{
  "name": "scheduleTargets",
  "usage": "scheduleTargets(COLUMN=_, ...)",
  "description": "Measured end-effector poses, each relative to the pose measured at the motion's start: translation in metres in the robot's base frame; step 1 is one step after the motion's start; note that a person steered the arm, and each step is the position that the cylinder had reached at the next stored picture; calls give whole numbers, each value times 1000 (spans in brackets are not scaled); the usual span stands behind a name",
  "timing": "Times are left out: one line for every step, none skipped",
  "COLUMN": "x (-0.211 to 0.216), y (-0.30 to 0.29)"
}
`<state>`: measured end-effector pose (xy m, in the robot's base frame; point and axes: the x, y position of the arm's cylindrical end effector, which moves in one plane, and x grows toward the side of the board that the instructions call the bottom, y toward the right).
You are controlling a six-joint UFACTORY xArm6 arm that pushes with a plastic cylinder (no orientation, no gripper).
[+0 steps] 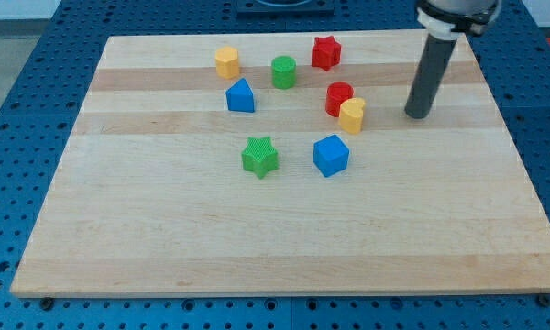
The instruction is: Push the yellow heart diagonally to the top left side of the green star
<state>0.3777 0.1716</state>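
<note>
The yellow heart (352,116) sits right of the board's middle, touching the red cylinder (338,97) just above and to its left. The green star (259,156) lies near the board's centre, to the lower left of the heart. My tip (418,115) rests on the board to the right of the yellow heart, at about the same height in the view, with a gap between them.
A blue cube (331,155) lies just below the heart, right of the green star. A blue triangular block (240,96), a green cylinder (283,71), a yellow hexagonal block (226,62) and a red star (325,52) stand toward the view's top on the wooden board (165,238).
</note>
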Motion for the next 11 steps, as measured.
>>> scheduleTargets(x=0, y=-30)
scheduleTargets(x=7, y=-53)
scheduleTargets(x=16, y=-71)
scheduleTargets(x=19, y=-92)
scheduleTargets(x=19, y=-119)
scheduleTargets(x=19, y=-150)
scheduleTargets(x=23, y=-182)
scheduleTargets(x=30, y=-209)
scheduleTargets(x=38, y=-233)
scheduleTargets(x=48, y=-255)
scheduleTargets(x=67, y=-263)
